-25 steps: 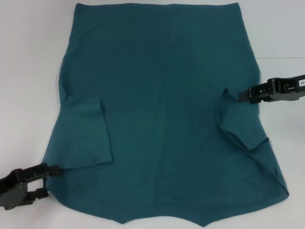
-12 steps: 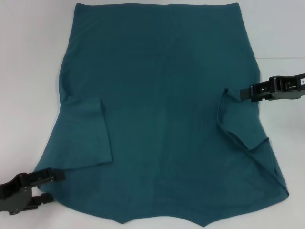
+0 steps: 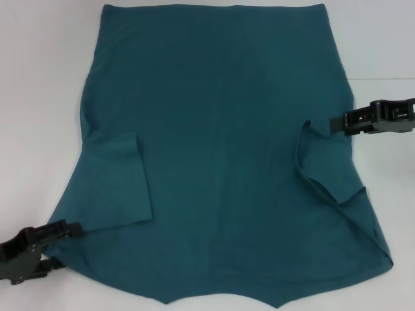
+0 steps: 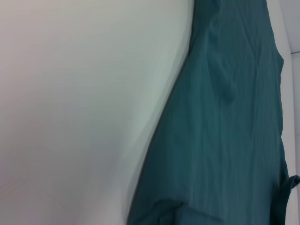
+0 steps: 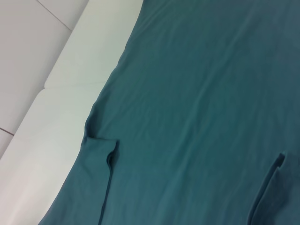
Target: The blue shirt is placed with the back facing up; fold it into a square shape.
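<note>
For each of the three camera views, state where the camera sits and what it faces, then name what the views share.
Head view: from the robot's head, looking down on the blue shirt; left gripper and right gripper show at its edges.
Left wrist view: on the left arm, facing the shirt's edge and white table; no fingers visible.
Right wrist view: on the right arm, facing shirt and table; no fingers visible.
Shared: shirt and table.

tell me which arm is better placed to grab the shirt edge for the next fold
Probably the left: its end effector sits at the blue shirt edge near the corner. The right end effector is at the opposite side edge, mid-length.
</note>
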You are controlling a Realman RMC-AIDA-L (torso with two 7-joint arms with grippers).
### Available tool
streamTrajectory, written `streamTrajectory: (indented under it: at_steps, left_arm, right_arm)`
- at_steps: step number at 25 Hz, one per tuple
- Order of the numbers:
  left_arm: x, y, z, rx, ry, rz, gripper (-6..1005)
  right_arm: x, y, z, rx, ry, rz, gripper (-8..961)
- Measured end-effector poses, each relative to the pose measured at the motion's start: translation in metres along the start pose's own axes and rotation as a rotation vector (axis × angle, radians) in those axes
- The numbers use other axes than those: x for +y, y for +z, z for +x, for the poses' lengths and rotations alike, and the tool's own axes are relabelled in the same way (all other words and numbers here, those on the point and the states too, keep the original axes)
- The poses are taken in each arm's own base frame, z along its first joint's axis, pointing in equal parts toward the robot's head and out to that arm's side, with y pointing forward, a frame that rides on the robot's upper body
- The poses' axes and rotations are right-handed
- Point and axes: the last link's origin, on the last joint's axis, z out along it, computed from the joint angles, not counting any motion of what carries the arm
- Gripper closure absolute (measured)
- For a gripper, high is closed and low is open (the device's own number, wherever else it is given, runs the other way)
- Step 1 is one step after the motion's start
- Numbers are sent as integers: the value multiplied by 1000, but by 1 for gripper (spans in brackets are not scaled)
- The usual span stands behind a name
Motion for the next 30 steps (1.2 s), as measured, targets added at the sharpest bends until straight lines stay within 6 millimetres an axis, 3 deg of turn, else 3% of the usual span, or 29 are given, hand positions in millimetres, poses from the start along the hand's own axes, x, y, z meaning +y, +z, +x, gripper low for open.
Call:
streamTrajectory:
  at_steps: [10,21,30]
  left_arm:
    - [-7,-10,1,62,-39,-12,84]
    - [2,-4,7,133,-17,-93,84]
    - [-7,-8,7,151,-41,-58,85]
  right_arm:
    - [-1,-1,-1,-5,1,3,466]
    - [0,-1,0,-7,3,-8,465]
    - [0,-2,-1,-8,2,-9,465]
